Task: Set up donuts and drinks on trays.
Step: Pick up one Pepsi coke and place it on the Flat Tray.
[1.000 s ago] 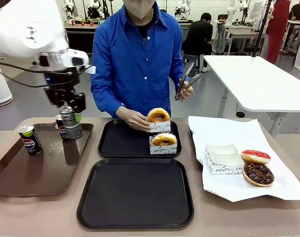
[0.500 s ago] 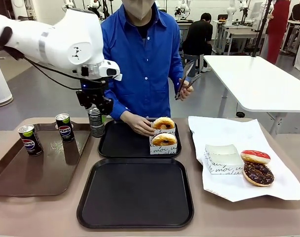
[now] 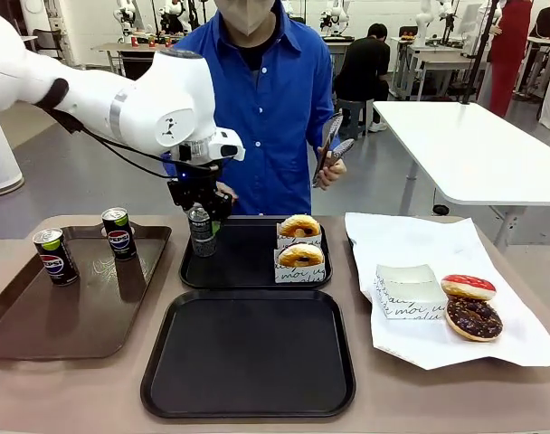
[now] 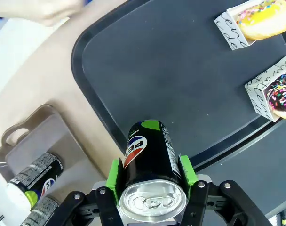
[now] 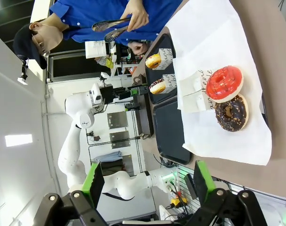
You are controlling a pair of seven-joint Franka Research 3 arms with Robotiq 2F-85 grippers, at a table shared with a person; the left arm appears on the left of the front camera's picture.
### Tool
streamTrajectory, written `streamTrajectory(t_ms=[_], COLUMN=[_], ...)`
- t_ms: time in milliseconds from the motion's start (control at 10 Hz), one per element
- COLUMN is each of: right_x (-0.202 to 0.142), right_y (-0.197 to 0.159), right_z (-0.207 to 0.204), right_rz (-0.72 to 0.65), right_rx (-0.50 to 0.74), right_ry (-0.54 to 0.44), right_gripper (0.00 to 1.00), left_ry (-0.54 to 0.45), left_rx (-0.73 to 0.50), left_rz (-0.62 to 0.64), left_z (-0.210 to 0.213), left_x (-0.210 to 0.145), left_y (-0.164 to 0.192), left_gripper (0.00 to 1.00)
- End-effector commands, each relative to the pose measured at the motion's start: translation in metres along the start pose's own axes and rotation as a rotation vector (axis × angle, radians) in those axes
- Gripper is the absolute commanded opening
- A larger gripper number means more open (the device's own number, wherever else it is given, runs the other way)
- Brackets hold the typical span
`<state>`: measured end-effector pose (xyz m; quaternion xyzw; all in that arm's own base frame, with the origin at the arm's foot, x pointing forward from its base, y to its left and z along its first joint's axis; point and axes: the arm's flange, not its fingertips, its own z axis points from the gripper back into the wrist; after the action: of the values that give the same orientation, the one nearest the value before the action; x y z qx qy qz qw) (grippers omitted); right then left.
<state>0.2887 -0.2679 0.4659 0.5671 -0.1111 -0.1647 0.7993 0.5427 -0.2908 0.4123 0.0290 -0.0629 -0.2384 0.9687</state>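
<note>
My left gripper [image 3: 201, 222] is shut on a dark drink can [image 3: 201, 233], which hangs upright just above the left part of the far black tray [image 3: 248, 271]. In the left wrist view the green pads [image 4: 187, 169] clamp the can [image 4: 150, 155] over that tray [image 4: 180, 80]. Two donuts in white paper holders [image 3: 301, 257] stand on the far tray's right side. The near black tray [image 3: 248, 353] holds nothing. Two more cans [image 3: 54, 256] stand on the brown tray [image 3: 76, 316]. My right gripper [image 5: 148, 183] is open, off to the side of a red-iced donut [image 5: 223, 84] and a chocolate donut [image 5: 231, 113].
White paper [image 3: 420, 244] at the right carries an empty holder [image 3: 409, 291], the red-iced donut [image 3: 468, 287] and the chocolate donut [image 3: 474, 317]. The person stands behind the far tray, holding tongs [image 3: 334, 145] raised in one hand.
My left arm has carried the can rightwards from the brown tray to over the far black tray. The person has set down a second donut holder and drawn that hand back.
</note>
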Motion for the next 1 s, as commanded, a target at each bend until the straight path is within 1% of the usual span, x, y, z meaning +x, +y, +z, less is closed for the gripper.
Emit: streamTrajectory(t_ms=[0, 200, 300, 400, 500, 600, 700, 800, 900], right_x=[0.0, 0.0, 0.0, 0.0, 0.0, 0.0, 0.0, 0.0, 0.0], right_y=[0.0, 0.0, 0.0, 0.0, 0.0, 0.0, 0.0, 0.0, 0.0], right_z=[-0.001, -0.001, -0.001, -0.001, -0.001, -0.001, -0.001, -0.001, -0.001], right_rz=[0.006, 0.006, 0.006, 0.006, 0.006, 0.006, 0.006, 0.006, 0.006], right_rx=[0.021, 0.021, 0.021, 0.021, 0.021, 0.021, 0.021, 0.021, 0.021], right_ry=[-0.006, -0.006, -0.006, -0.006, -0.006, -0.006, -0.006, -0.006, -0.006], right_gripper=[1.0, 1.0, 1.0, 1.0, 1.0, 1.0, 1.0, 1.0, 1.0], left_ry=[-0.012, 0.003, 0.017, 0.024, 0.033, 0.042, 0.05, 0.044, 0.037], left_rx=[0.028, 0.022, 0.019, 0.015, 0.012, 0.005, 0.0, 0.003, 0.004], left_rz=[0.019, 0.001, -0.004, -0.009, -0.01, -0.006, 0.003, 0.003, 0.013], left_z=[-0.006, -0.016, -0.019, -0.02, -0.021, -0.021, -0.019, -0.012, 0.0], left_x=[0.002, -0.001, -0.002, -0.002, -0.002, -0.003, -0.006, -0.014, -0.022], left_y=[-0.001, -0.004, -0.005, -0.006, -0.006, -0.006, -0.006, -0.004, -0.001], left_gripper=[0.59, 0.59, 0.67, 0.7, 0.79, 0.86, 0.96, 1.0, 1.0])
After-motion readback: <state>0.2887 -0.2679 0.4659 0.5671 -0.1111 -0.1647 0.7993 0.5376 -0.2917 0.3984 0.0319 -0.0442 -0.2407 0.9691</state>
